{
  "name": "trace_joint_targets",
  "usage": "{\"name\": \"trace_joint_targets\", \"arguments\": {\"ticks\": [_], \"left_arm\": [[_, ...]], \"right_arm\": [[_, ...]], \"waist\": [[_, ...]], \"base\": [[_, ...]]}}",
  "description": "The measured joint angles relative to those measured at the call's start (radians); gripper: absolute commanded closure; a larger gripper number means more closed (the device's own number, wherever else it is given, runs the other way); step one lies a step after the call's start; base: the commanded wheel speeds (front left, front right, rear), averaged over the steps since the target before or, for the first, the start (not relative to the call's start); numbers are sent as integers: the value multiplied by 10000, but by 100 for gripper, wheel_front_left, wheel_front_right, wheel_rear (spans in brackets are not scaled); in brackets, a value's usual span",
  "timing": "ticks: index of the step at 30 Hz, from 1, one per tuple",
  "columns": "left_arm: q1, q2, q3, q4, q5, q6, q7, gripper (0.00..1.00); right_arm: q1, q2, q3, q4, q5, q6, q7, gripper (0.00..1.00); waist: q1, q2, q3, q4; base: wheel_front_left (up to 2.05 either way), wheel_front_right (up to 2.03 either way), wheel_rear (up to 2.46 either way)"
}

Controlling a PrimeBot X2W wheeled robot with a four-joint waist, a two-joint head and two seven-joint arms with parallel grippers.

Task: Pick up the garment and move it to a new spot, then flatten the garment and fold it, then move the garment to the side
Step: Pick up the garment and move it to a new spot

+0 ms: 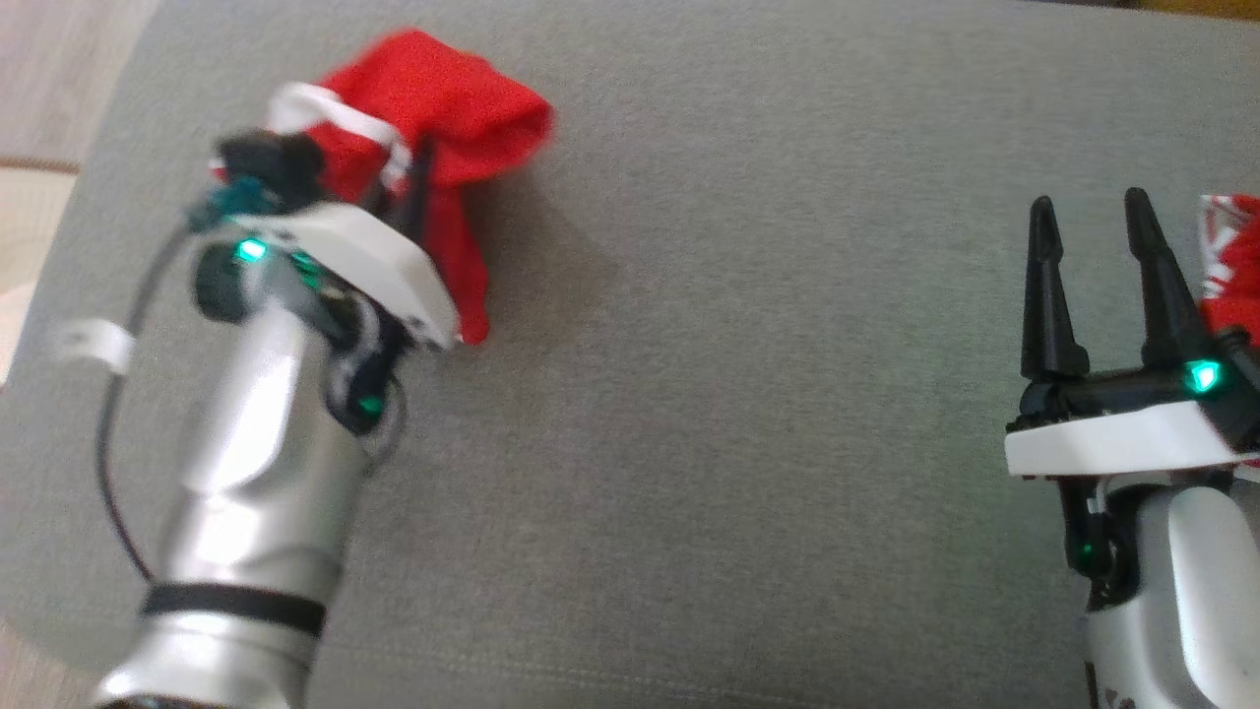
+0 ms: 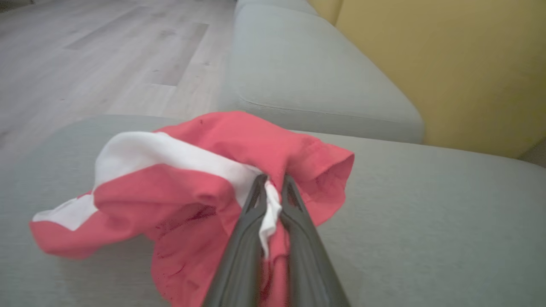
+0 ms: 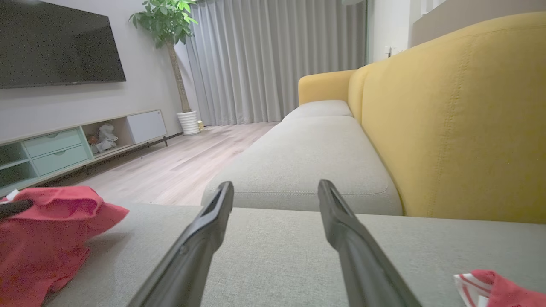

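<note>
We've got our left gripper (image 2: 273, 182) pinched shut on the white trim of the red garment (image 2: 239, 136), which is bunched at the far left of the grey woven sofa cushion (image 1: 748, 414). Probably so it lifts in one piece. It looks soft, floppy and rumpled. Our right gripper (image 1: 1088, 212) hovers near right, fingers spread, holding nothing.
</note>
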Motion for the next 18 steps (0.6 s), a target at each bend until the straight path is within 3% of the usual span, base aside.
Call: {"name": "trace_joint_targets", "arguments": {"ticks": [8, 17, 18], "left_arm": [[1542, -408, -1409, -2023, -313, 769, 598, 100], [1987, -391, -4416, -3377, -2663, 2640, 35, 100], [1987, -391, -4416, -3377, -2663, 2640, 35, 100]], "right_arm": [[-30, 63, -966, 209, 232, 0, -343, 0], [-191, 73, -1413, 169, 222, 0, -349, 0], [-191, 73, -1413, 169, 222, 0, -349, 0]], "waist": [[0, 0, -364, -951], [0, 0, -289, -2084], [0, 0, -289, -2084]], "base": [[0, 0, 0], [0, 0, 0], [0, 0, 0]]}}
